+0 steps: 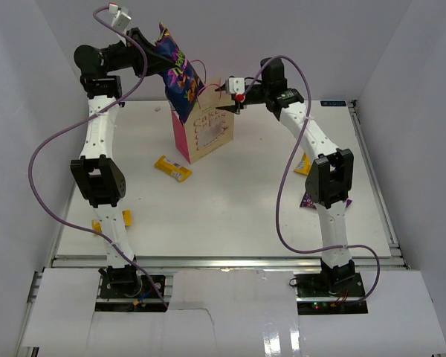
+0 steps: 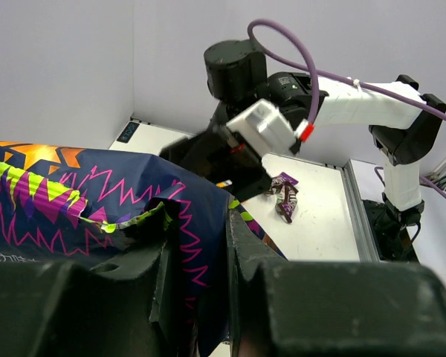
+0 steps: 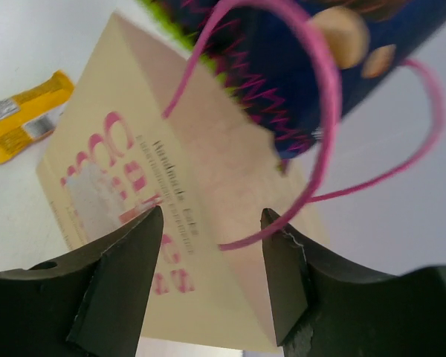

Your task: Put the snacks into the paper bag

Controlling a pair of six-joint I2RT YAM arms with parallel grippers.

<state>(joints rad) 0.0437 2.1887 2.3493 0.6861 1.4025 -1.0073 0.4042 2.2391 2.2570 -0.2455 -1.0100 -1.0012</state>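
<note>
L claw: clenched on the purple chip bag. The bag's crumpled top edge is pinched btwn the two dark fingers, and the rest of the bag is spread out ahead of the claw and off to one side. In the top view the L claw is held high. The chip bag is hung tilted below it, w/ its lower end at the open top of the paper bag. How far inside it sits can't be told. Just past the chip bag the R claw is seen. Farther out, dark purple candy packets are laid on the table.

R claw: closing, jaws part-way open, nothing gripped. The paper bag is stood directly ahead of it, w/ the printed front face framed btwn the fingers. A pink loop handle is looped down into that gap. Whether it touches either finger can't be told. Beyond the bag's top edge the chip bag is seen. Off to the side, past the bag, a yellow bar is laid flat on the table. In the top view the R claw is set at the bag's top corner, and the yellow bar lies just beside the bag's base. The candy packets are found well back from the claw, beside the R arm.
</note>
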